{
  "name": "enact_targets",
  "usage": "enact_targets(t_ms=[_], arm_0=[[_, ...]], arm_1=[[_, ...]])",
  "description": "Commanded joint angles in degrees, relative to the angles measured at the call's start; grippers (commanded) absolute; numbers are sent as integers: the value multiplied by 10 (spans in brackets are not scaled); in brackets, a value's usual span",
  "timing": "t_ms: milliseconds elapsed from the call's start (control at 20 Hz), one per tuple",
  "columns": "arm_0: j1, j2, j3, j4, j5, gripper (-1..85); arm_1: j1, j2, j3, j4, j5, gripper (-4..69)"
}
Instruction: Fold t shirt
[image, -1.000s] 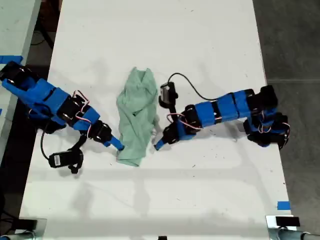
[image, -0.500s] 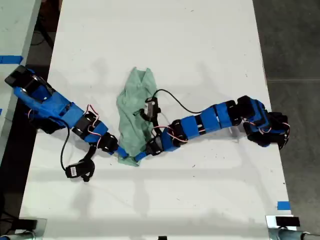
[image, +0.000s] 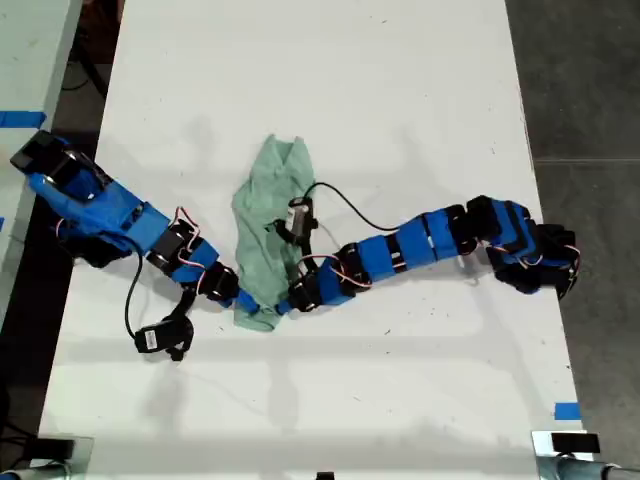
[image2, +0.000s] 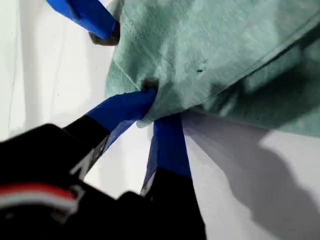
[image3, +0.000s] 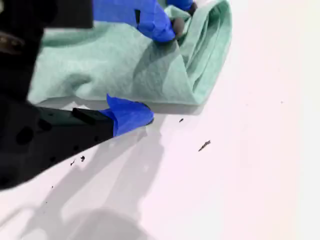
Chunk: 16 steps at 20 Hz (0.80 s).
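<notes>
the shirt (image: 270, 230) looks light, limp and slippery; corners suit gripping. the first gripper (image2: 155, 107) pinches its hem. the second gripper (image3: 131, 116), at the edge: jaws' state unclear.

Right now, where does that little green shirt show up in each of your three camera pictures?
Exterior view: the t shirt lies bunched in a long strip at the middle of the white table, between the two arms.
First wrist view: it fills the upper part; my first gripper pinches its edge.
Second wrist view: it lies across the top, beyond my second gripper.
Shared landmark: the white table.
</notes>
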Motion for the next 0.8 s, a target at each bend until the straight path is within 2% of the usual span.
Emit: enact_targets(t_ms=[0,150,250,400,500,550,600,650,750], arm_0=[[11,90,11,-4,-2,166],[18,200,87,-13,-47,167],[7,216,147,-82,-47,178],[-4,69,134,-223,-15,213],[-10,-86,30,-233,14,232],[-11,-153,-25,-230,36,205],[-9,-203,-69,-224,40,58],[-6,-231,-86,-221,21,-3],[-2,-221,-102,-188,4,-3]], arm_1=[[-14,-1,2,33,18,21],[-21,12,7,83,33,21],[-24,20,9,94,37,21],[-24,25,9,97,41,21],[-24,31,9,103,41,21],[-24,34,9,108,41,20],[-23,40,11,113,41,20],[-23,48,13,120,41,20],[-23,69,18,134,36,20]])
